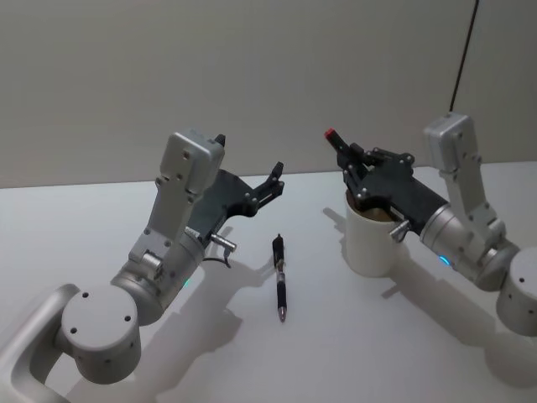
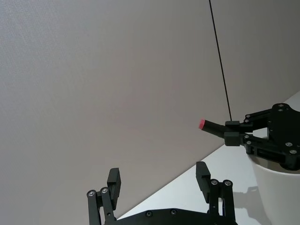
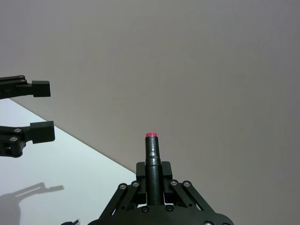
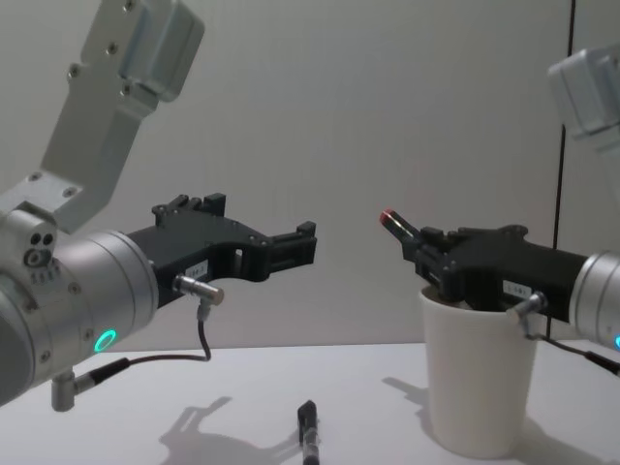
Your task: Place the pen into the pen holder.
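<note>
My right gripper is shut on a black pen with a red end, held slanting upward just over the rim of the pen holder, a white paper cup. The held pen stands between the fingers in the right wrist view. A second black pen lies on the white table, left of the cup. My left gripper hangs open in the air above and behind that pen, holding nothing. In the chest view the cup sits under the right gripper.
A plain grey wall rises behind the table. A thin black cable runs down the wall at the right. A cable loops under the left wrist, close to the lying pen.
</note>
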Controlling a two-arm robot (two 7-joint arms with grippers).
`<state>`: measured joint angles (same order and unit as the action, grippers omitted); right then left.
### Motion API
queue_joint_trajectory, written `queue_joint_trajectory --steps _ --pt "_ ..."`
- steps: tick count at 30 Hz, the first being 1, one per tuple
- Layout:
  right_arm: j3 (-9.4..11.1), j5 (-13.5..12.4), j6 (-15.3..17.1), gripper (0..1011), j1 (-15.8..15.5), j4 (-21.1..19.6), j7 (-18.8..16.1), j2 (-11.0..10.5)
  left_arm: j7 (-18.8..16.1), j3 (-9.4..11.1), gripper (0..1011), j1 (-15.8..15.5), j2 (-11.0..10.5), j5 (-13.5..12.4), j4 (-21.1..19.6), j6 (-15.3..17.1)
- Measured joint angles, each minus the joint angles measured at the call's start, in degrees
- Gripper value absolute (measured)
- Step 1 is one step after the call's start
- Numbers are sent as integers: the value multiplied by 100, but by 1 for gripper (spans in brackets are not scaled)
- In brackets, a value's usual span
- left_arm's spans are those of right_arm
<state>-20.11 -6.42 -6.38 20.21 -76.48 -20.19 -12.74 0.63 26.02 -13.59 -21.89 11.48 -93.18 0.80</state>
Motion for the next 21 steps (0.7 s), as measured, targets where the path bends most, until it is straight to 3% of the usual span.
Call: queue_joint_trajectory --steps 11,21 --pt "28 22 -22 204 -30 33 5 -44 0 0 1001 0 0 0 0 0" --pt "37 35 -35 499 -42 47 13 -62 0 0 1001 0 0 0 0 0"
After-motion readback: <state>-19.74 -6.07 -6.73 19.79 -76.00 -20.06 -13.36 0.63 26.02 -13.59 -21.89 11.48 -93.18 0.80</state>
